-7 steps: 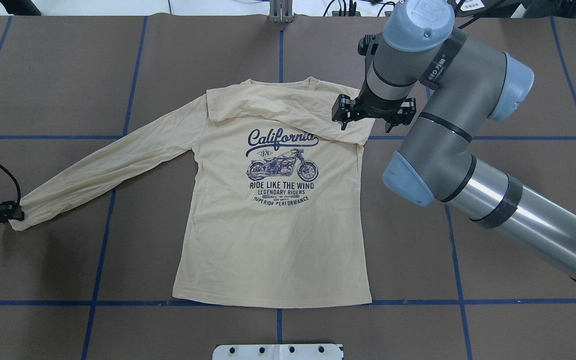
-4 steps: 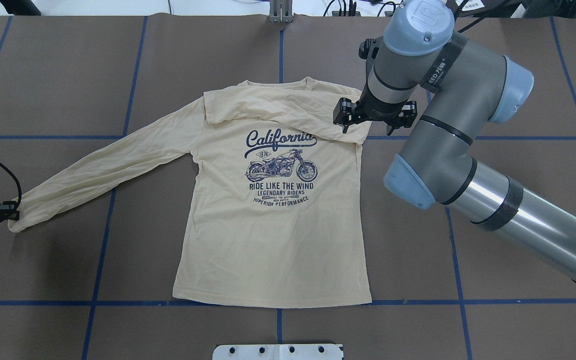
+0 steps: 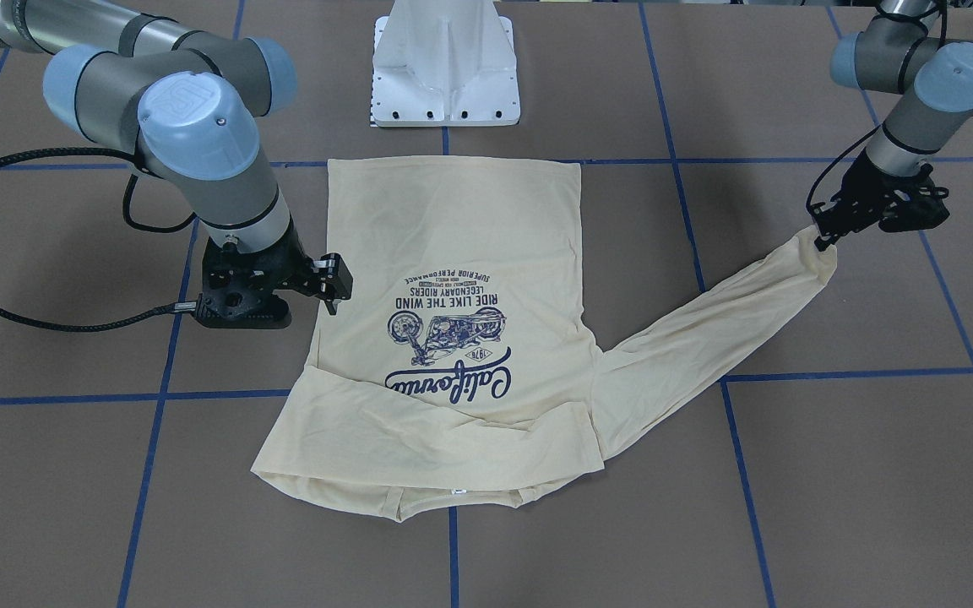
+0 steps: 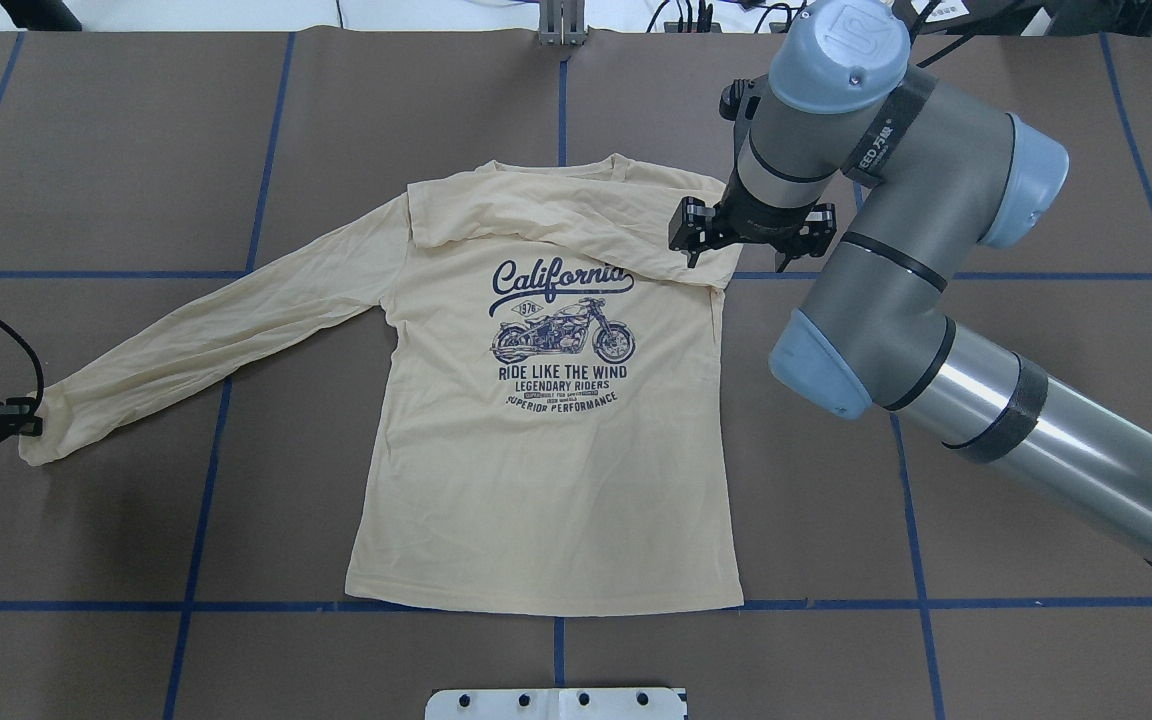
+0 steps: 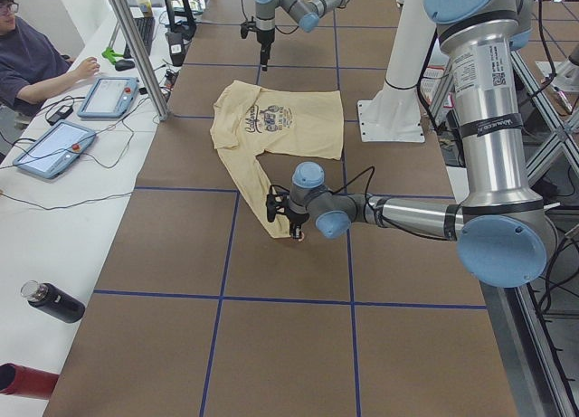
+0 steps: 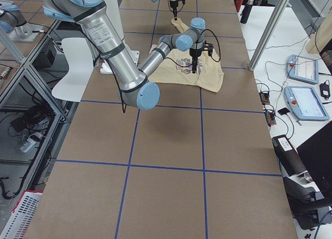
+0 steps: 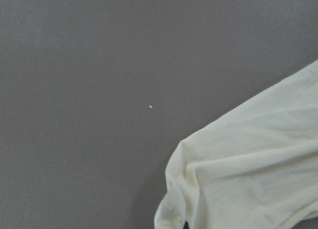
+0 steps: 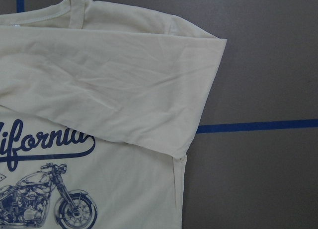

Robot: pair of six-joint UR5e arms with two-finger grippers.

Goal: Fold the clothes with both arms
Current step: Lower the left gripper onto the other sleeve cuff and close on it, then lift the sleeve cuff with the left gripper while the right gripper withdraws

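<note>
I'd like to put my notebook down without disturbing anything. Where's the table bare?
Bare: the table corner beyond the outstretched sleeve, and the stretch between that sleeve, the shirt hem and the robot-side edge. Crowded: the cuff in the left gripper, and the folded shoulder under the right arm.

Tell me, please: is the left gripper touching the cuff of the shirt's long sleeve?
Touching. The front-facing view shows the left gripper pinching the edge of the cuff, with no gap between them.
</note>
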